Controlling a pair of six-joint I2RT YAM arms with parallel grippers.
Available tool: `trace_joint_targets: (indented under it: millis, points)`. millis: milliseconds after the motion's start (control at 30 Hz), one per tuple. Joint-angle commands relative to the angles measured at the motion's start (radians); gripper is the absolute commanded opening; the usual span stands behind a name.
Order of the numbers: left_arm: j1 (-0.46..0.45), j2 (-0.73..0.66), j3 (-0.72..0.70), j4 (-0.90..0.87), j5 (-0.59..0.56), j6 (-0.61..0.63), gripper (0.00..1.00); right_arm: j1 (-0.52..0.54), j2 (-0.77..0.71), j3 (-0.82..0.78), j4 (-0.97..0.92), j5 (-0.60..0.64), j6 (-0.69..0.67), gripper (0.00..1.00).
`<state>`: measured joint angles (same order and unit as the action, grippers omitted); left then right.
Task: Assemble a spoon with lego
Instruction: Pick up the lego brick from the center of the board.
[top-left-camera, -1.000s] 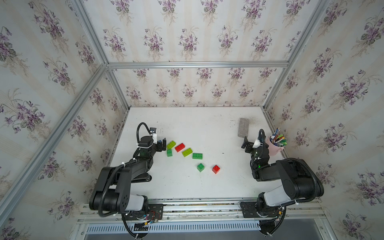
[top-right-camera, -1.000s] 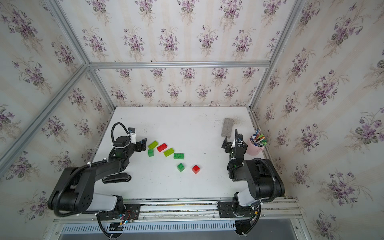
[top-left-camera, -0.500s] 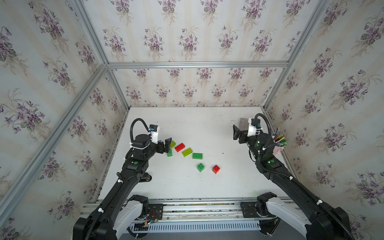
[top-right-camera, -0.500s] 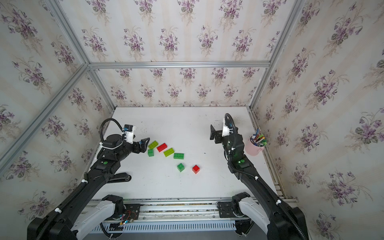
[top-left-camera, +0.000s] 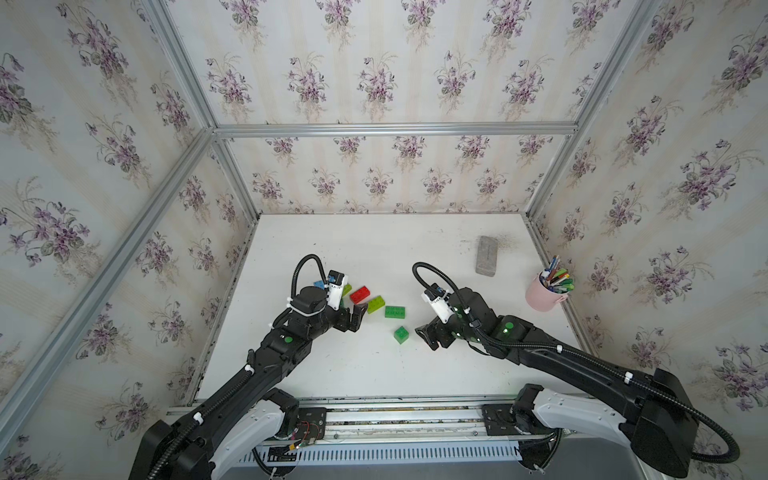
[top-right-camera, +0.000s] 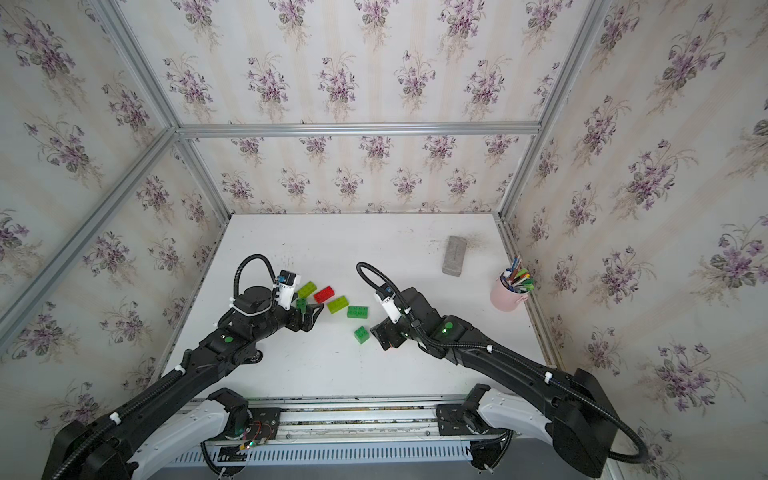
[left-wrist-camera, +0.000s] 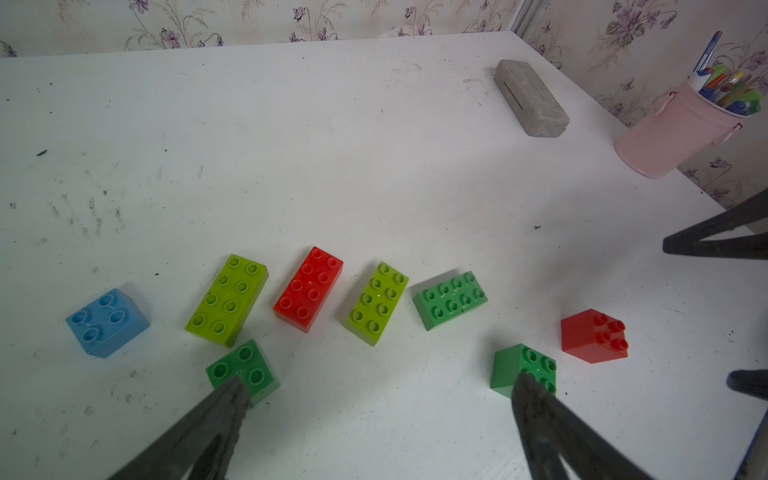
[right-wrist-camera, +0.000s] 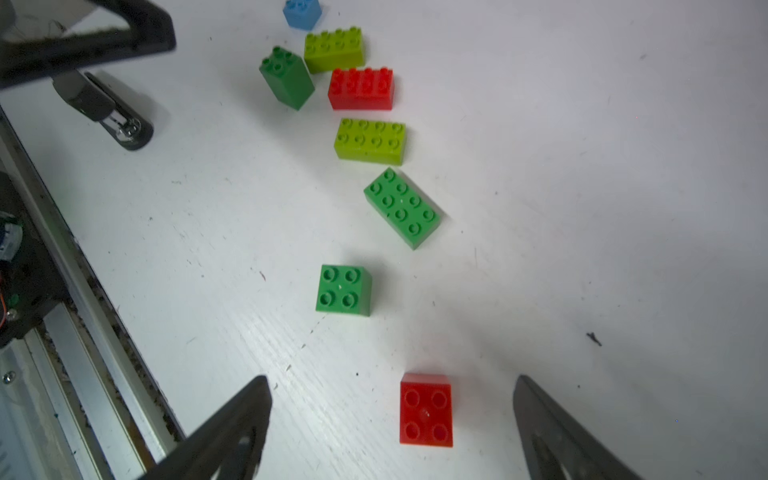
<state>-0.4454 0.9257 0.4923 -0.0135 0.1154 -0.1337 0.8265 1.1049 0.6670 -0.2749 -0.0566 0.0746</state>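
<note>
The lego lie as separate bricks on the white table; no built spoon is in view. From the left wrist view: a blue square (left-wrist-camera: 107, 322), a lime oblong (left-wrist-camera: 226, 299), a red oblong (left-wrist-camera: 308, 287), a second lime oblong (left-wrist-camera: 377, 302), a green oblong (left-wrist-camera: 451, 298), two green squares (left-wrist-camera: 243, 370) (left-wrist-camera: 521, 365) and a red square (left-wrist-camera: 592, 336). My left gripper (left-wrist-camera: 380, 381) (top-left-camera: 352, 319) is open over bare table between the two green squares. My right gripper (right-wrist-camera: 391, 381) (top-left-camera: 424, 337) is open, with the red square (right-wrist-camera: 426, 409) below its fingers, untouched.
A grey rectangular block (top-left-camera: 487, 255) lies at the back right. A pink cup of pens (top-left-camera: 544, 293) stands by the right wall. Papered walls close three sides, and a metal rail (top-left-camera: 374, 409) runs along the front edge.
Both arms have moved inward over the table. The right gripper came from beside the pink cup to above the red square, its jaws narrowing a little.
</note>
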Motion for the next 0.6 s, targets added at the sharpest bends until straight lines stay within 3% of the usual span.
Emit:
trace_joint_targets:
  millis: [0, 567]
  points:
    - [-0.009, 0.005, -0.004, 0.026, -0.018, -0.025, 0.99, 0.007, 0.03, -0.002, -0.02, -0.035, 0.05, 0.89]
    - [-0.013, 0.039, -0.008, 0.02, -0.03, -0.046, 0.99, 0.007, 0.204, 0.019, -0.021, 0.063, 0.094, 0.65]
